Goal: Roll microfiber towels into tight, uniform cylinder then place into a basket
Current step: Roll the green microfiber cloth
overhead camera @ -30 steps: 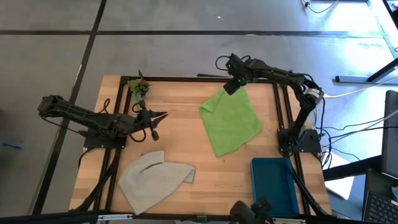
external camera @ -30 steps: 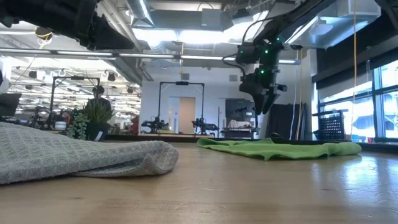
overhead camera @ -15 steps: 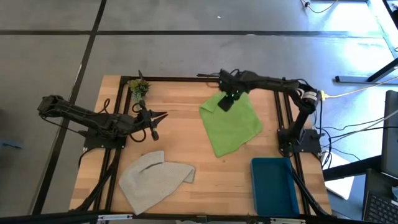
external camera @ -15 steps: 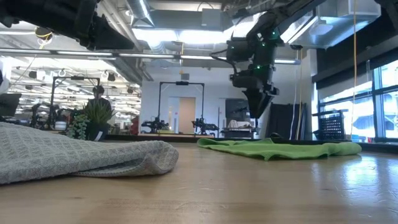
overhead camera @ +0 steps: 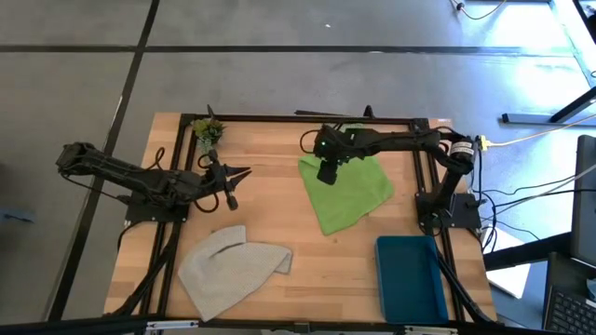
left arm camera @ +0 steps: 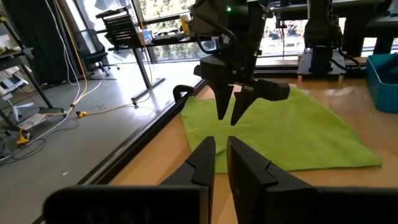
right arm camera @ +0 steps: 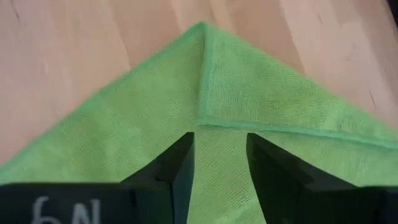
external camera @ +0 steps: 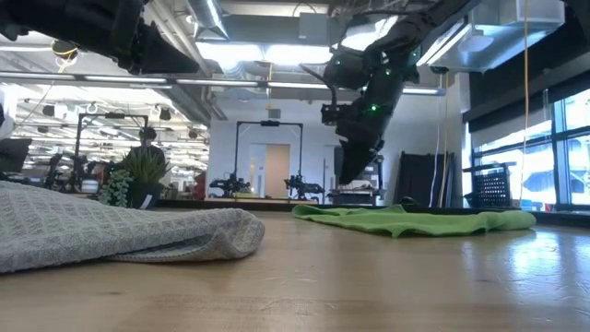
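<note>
We find the green towel (overhead camera: 346, 191) lying flat near the table's far right edge, set diamond-wise, its long diagonal running from the far corner to the near one, slanting a little left, away from the basket (overhead camera: 410, 277), which stands apart at the near right corner. One corner is folded over (a double layer, seen clearly in the right wrist view). The right gripper (overhead camera: 326, 174) hangs above that fold, fingers parted, holding nothing. We judge the cloth light, limp and non-slip; the doubled corner offers the best pinch. The grey towel (overhead camera: 231, 268) lies crumpled near left. The left gripper (overhead camera: 230, 183) waits mid-left, fingers nearly together, empty.
</note>
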Motion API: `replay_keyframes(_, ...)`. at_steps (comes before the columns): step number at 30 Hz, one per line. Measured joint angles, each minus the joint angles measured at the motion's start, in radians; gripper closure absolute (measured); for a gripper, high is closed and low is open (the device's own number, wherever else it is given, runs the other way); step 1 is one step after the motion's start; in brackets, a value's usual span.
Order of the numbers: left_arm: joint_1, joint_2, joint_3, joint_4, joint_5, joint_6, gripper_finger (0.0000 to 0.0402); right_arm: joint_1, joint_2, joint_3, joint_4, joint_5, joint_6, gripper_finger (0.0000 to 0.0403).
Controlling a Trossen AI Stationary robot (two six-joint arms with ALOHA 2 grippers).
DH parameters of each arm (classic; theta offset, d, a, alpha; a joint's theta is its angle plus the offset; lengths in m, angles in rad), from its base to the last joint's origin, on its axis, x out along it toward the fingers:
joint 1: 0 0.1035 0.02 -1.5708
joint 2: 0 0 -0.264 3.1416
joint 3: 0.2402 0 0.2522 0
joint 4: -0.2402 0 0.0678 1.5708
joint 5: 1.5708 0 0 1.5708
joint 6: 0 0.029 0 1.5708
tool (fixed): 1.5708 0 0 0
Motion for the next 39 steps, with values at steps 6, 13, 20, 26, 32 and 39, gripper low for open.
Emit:
replay_keyframes(6,0.000,0.000,0.000,-0.001,0.000,0.000,0.0372,0.000,0.000,-0.113,0.218,-0.049,-0.053,0.0256)
replay_keyframes(13,0.000,0.000,0.000,-0.015,0.000,0.001,0.0372,0.000,0.000,-0.202,0.376,-0.049,-0.067,0.0256)
replay_keyframes(20,0.001,0.000,0.000,-0.018,-0.001,0.007,0.0372,0.001,0.058,-0.217,0.452,-0.046,-0.090,0.0256)
replay_keyframes(26,0.005,0.000,0.000,-0.019,-0.001,0.007,0.0372,0.001,0.102,-0.215,0.477,0.052,-0.098,0.0256)
replay_keyframes(32,0.005,0.000,0.000,-0.019,-0.001,0.007,0.0372,0.001,0.103,-0.215,0.483,0.062,-0.101,0.0295)
replay_keyframes(39,0.005,0.000,0.000,-0.019,-0.001,0.008,0.0372,0.000,0.108,-0.218,0.519,0.001,-0.095,0.0391)
